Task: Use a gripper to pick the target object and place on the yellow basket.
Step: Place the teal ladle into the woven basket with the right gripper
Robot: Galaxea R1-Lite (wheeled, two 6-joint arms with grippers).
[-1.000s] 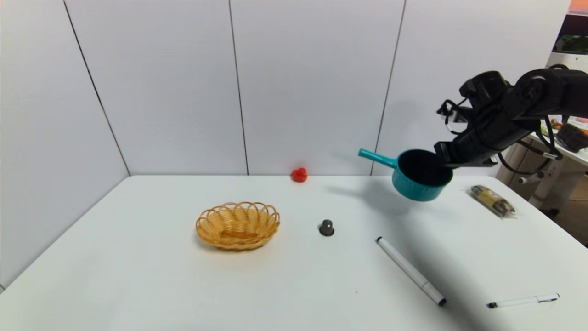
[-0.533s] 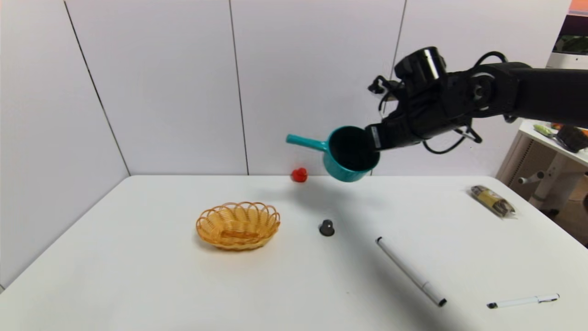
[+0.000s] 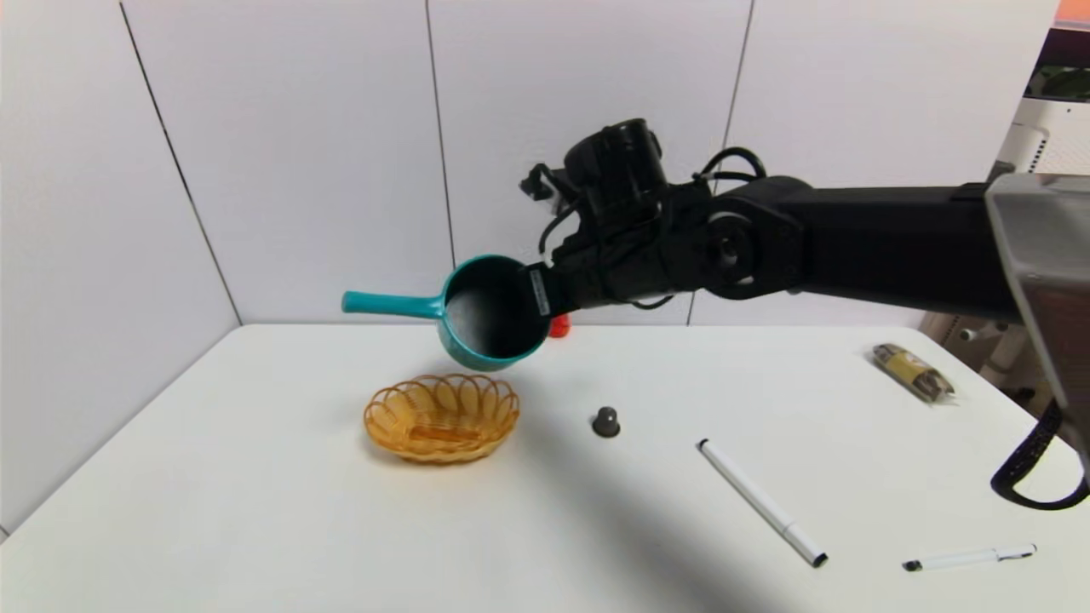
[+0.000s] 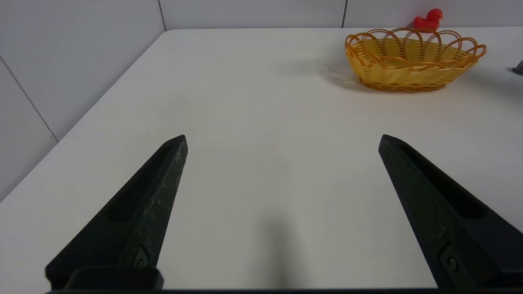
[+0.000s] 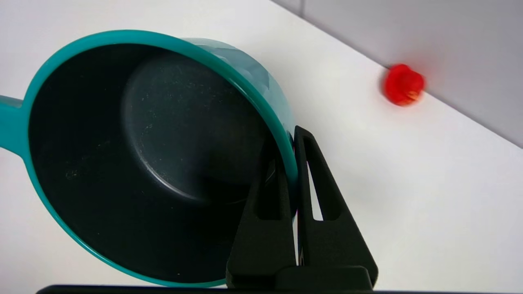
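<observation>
Head view, right hand (image 3: 545, 294) gripping teal saucepan (image 3: 485, 313) (tilted), above yellow basket (image 3: 441, 416)

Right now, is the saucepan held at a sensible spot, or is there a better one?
The right gripper pinches the teal saucepan by its rim wall opposite the handle, one finger inside. That thin open wall suits narrow jaws and probably keeps the handle clear of the yellow basket.

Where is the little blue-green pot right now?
In the head view the pot hangs in the air left of the table's middle, just above the far edge of the yellow basket. The right gripper pinches its rim, and its handle points left.
</observation>
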